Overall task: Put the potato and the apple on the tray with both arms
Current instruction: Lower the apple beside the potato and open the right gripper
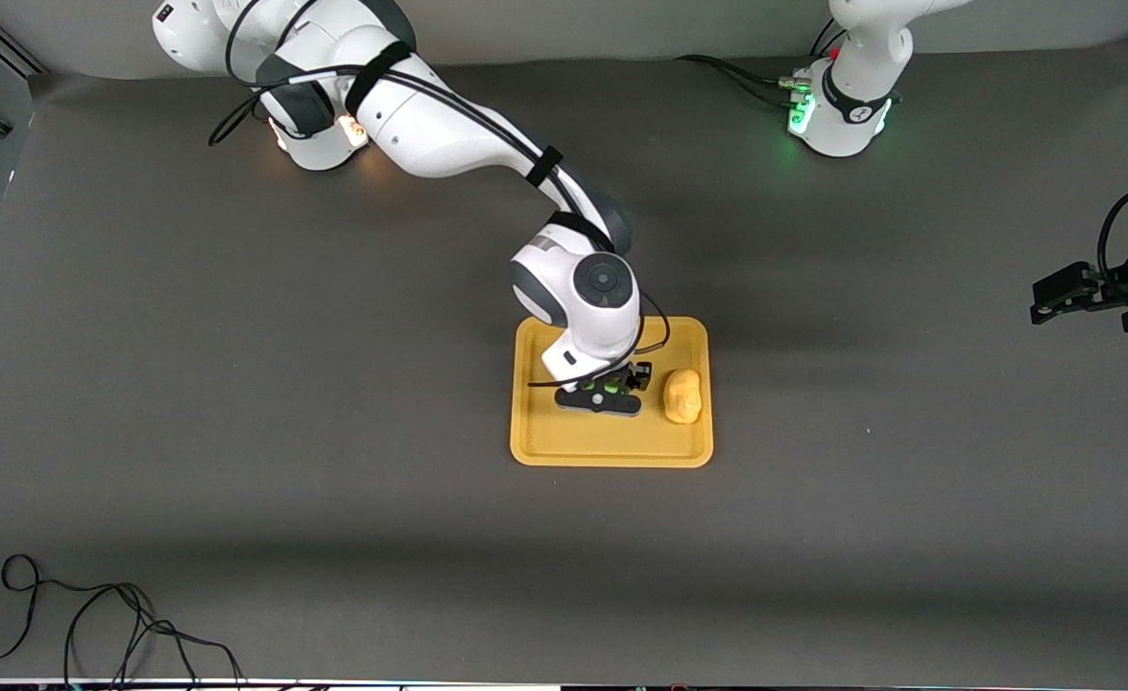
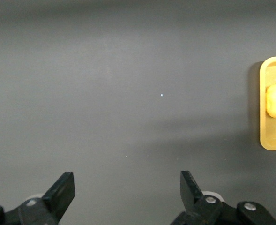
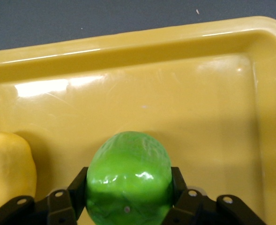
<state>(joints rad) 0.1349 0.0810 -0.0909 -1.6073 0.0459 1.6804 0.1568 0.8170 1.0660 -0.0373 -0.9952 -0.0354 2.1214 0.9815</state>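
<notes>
Over the tray (image 1: 612, 449), the right gripper (image 1: 609, 393) was clamped on the apple (image 3: 128, 180) — potato (image 1: 683, 395) lay on the tray, just beside it. Left gripper (image 2: 127, 194) — jaws spread wide, holding nothing — waited over bare table (image 1: 237, 432), well apart from the tray.
</notes>
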